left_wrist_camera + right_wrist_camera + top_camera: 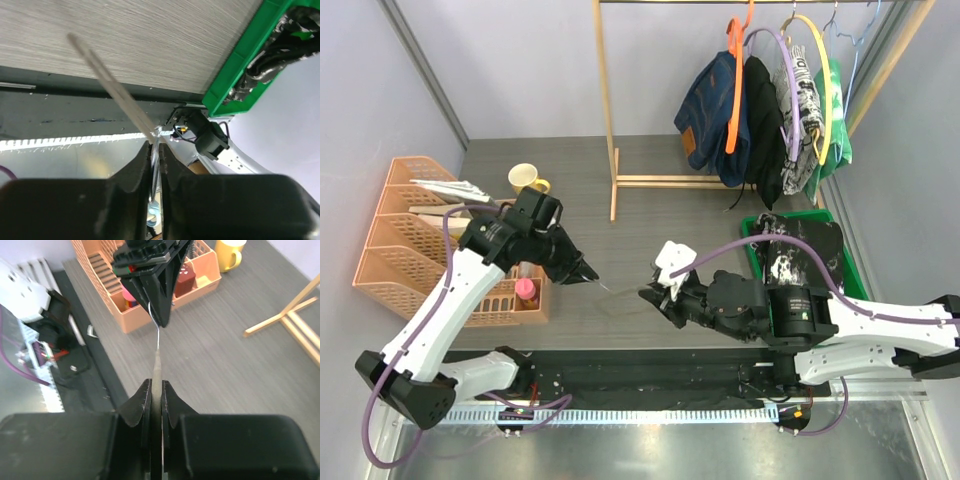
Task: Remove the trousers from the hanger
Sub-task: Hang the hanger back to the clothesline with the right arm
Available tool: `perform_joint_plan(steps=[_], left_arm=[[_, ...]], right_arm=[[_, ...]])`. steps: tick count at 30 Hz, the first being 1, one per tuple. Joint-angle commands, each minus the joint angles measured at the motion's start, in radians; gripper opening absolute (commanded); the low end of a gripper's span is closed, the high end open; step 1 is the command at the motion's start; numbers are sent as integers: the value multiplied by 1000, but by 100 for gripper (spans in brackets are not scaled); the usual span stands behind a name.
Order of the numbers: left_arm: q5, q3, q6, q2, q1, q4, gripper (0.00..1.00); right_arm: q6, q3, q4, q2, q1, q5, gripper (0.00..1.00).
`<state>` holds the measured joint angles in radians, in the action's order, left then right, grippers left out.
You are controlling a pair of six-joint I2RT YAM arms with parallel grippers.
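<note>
Spanning the gap between the two arms, high over the grey table: one bare hanger, thin and pale, with a metal wire hook and no garment on it. At the hook end, the left gripper has its fingers pressed together on the wire; in the left wrist view the hanger's pale bars run up and to the left from the fingertips. At the opposite end, the right gripper has its fingers closed on the pale rod; the right wrist view looks straight along that rod to the other gripper pinching the wire. Trousers, five pieces. One piece, the black-and-white marbled trousers, lies folded in the green tray at the right side of the table, on no hanger. Four pieces hang close together at the right end of the wooden rack at the back, left to right: navy denim trousers on an orange hanger, plain black trousers, newspaper-print trousers, green-and-white trousers. Sundries, left side of the table: peach file organizer, peach basket beside the left arm, yellow mug.
</note>
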<state>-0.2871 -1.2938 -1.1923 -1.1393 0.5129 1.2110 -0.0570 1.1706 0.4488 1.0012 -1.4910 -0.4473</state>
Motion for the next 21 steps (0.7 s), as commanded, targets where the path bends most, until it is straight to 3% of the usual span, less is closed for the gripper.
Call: perform_joint_plan(steps=[1, 2, 8, 11, 12, 15, 17, 21], left_arm=[[14, -67, 14, -23, 3, 77, 4], [11, -59, 10, -28, 3, 91, 0], [11, 8, -43, -13, 3, 125, 0], [40, 5, -41, -4, 3, 127, 21], [55, 2, -44, 10, 3, 121, 38], [98, -7, -52, 51, 3, 84, 69], [118, -4, -52, 84, 4, 39, 82], [176, 2, -43, 189, 4, -65, 91]], right_arm=[[166, 27, 2, 20, -46, -63, 1], [199, 27, 7, 28, -78, -120, 1], [284, 35, 16, 82, -166, -220, 1], [272, 14, -13, 62, -187, -246, 1], [266, 6, -16, 53, -187, -248, 1], [238, -29, -15, 22, -187, -243, 1], [209, -38, -6, -1, -187, -240, 1], [154, -42, 37, -24, -187, -287, 1]])
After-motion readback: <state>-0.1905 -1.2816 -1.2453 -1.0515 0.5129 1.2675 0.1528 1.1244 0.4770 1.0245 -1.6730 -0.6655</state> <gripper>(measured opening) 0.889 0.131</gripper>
